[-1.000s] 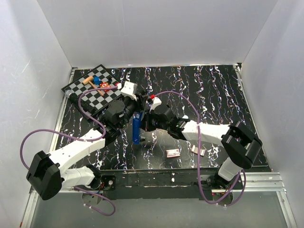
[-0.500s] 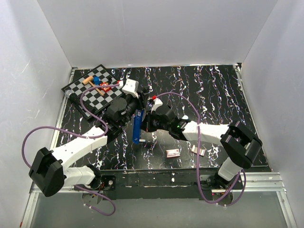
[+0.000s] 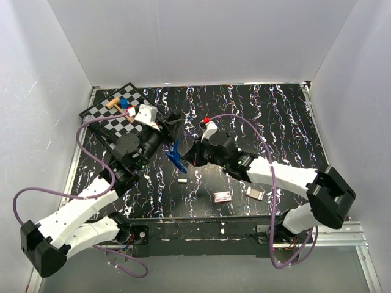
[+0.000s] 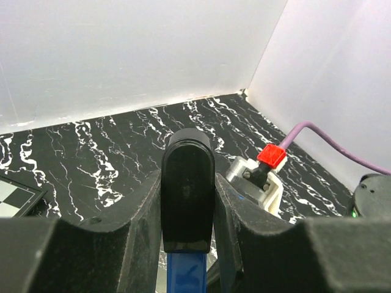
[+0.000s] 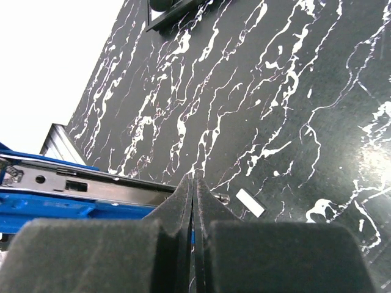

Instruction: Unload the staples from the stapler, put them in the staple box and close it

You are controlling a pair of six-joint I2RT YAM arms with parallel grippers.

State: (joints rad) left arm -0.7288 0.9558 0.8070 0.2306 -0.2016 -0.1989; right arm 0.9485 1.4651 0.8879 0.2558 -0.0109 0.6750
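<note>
The blue stapler (image 3: 177, 157) hangs tilted above the middle of the table, with my left gripper (image 3: 169, 141) shut on it. In the left wrist view its black end (image 4: 187, 177) sits clamped between the two fingers (image 4: 143, 213), the blue body below. The right wrist view shows the stapler (image 5: 55, 204) opened, with its metal rail exposed. My right gripper (image 3: 191, 156) is shut, and its tips (image 5: 193, 178) rest against the rail's end. One whitish strip of staples (image 3: 182, 180) lies loose on the table just below, also seen from the right wrist (image 5: 250, 202).
A checkerboard (image 3: 104, 113) with small toys lies at the back left, close to the left arm. A pink-and-white packet (image 3: 222, 196) and a tan flat piece (image 3: 255, 193) lie near the front right. White walls enclose the black marbled table (image 3: 275, 122).
The left arm has pulled back and left, and the stapler has swung from lengthwise to tilted. The right gripper has followed slightly right. The white strip now lies apart from the stapler.
</note>
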